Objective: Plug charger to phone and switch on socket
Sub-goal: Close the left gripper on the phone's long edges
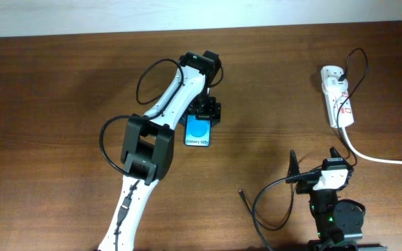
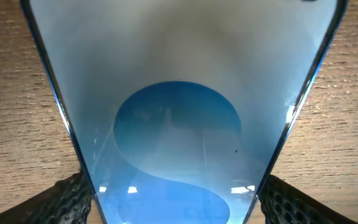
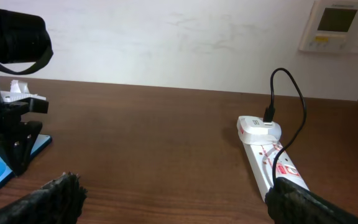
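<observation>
- The left gripper (image 1: 205, 113) is clamped on the phone (image 1: 197, 132) — in its wrist view the dark pads (image 2: 72, 200) meet both long edges of the blue screen.
- The phone lies flat on the brown table (image 1: 61, 84), screen up, near the middle and well apart from the socket (image 1: 338, 97).
- The right gripper (image 1: 316, 164) stands wide with nothing between its fingers, at the near edge, facing the socket.
- The socket lies at the far right, its thick white cord (image 1: 382, 159) trailing off to the right.
- The charger (image 3: 269, 116) has its white block in the socket's far end; its thin cable arcs up and back down over the strip.
- A black connector tip (image 1: 241, 190) rests on the table left of the right arm — touching neither phone nor gripper.
</observation>
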Tool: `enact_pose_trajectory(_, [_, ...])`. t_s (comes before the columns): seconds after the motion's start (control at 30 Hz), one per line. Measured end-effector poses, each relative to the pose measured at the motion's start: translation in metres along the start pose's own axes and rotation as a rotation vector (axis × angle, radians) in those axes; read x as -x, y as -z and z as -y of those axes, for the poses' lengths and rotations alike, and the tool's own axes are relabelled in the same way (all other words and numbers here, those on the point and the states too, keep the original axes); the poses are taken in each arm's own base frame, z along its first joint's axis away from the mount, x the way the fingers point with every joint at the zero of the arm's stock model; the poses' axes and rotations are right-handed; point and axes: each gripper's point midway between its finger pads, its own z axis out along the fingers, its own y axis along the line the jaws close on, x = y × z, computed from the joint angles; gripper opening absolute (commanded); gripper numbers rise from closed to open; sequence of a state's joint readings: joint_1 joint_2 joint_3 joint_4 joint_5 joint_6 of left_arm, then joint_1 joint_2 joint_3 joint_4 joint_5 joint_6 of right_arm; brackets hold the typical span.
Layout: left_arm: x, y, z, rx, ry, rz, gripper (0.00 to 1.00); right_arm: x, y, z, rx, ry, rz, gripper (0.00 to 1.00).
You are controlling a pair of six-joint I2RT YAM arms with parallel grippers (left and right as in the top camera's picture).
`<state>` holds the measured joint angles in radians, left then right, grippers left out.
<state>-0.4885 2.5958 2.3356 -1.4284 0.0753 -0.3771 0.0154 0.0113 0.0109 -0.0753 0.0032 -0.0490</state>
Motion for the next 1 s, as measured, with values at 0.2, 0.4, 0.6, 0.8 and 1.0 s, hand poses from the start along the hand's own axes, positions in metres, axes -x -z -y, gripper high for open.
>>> enact_pose_trajectory(0.2, [0.0016,0.0,0.0015,-0.002,-0.002,0.008,0.89,0.0001,0.0,0.0,0.0,0.0,0.0,0.99])
enact_pose_trajectory(0.4, [0.0015,0.0001,0.0005,0.0,-0.001,0.007,0.86,0.0002,0.0,0.0,0.0,0.0,0.001,0.98])
enact_pose_trajectory(0.6, [0.0012,0.0001,-0.0006,0.007,-0.001,0.007,0.78,0.0001,0.0,0.0,0.0,0.0,0.0,0.98])
enact_pose_trajectory(0.8, [0.0014,0.0001,-0.001,0.01,-0.004,0.008,0.76,0.0002,0.0,0.0,0.0,0.0,0.001,0.98])
enact_pose_trajectory(1.0, [0.0011,0.0001,-0.0011,0.01,-0.004,0.007,0.74,0.0001,0.0,0.0,0.0,0.0,0.0,0.98])
